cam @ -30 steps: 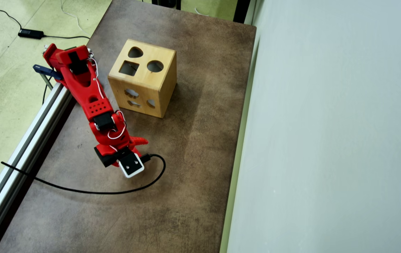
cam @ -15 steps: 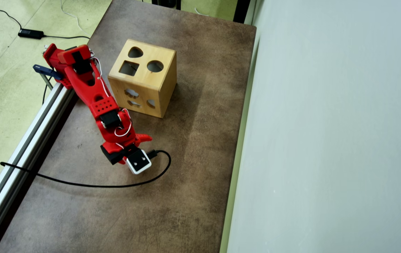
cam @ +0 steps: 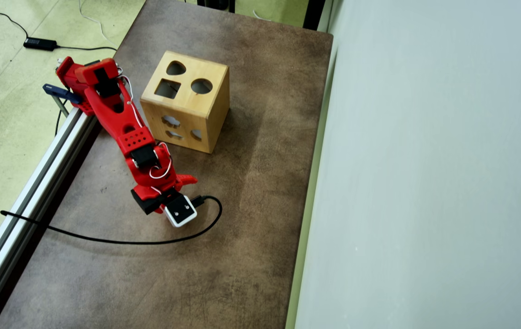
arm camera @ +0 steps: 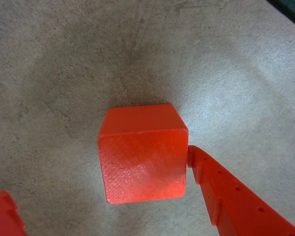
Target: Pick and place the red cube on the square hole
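Observation:
In the wrist view the red cube (arm camera: 142,162) sits on the grey-brown table between my red jaws. My gripper (arm camera: 96,172) is open. The right fingertip (arm camera: 196,160) touches the cube's right edge, and the left fingertip (arm camera: 2,206) stands well off to the left. In the overhead view my red arm (cam: 128,132) bends down over the table and its wrist hides the cube. The wooden shape-sorter box (cam: 215,105) stands behind the arm, with the square hole (cam: 167,88) in its top face.
A heart-shaped hole (cam: 176,68) and a round hole (cam: 201,86) lie beside the square one. A black cable (cam: 141,241) loops over the table in front of the wrist camera (cam: 180,211). An aluminium rail (cam: 27,192) runs along the left edge; a pale wall (cam: 425,183) bounds the right.

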`<state>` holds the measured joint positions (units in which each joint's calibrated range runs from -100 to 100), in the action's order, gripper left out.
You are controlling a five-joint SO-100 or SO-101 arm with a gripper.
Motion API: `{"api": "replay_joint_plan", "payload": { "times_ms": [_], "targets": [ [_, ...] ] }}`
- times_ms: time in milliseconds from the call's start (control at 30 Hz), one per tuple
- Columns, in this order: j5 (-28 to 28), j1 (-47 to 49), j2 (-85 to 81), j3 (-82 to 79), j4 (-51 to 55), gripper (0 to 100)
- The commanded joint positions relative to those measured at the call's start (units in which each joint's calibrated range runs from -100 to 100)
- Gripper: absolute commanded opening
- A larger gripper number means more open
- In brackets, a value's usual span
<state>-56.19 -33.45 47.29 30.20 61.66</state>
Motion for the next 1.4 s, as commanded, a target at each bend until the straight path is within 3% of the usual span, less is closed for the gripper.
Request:
{"api": "replay_joint_plan", "payload": {
  "times_ms": [0, 967, 1367],
  "targets": [
    [0.24, 0.10, -1.13, 0.83, -0.75, 49],
    [0.39, -0.50, -5.12, 1.64, 0.14, 2],
    [8.40, -1.32, -22.28, 0.83, 0.30, 1]
  ]
}}
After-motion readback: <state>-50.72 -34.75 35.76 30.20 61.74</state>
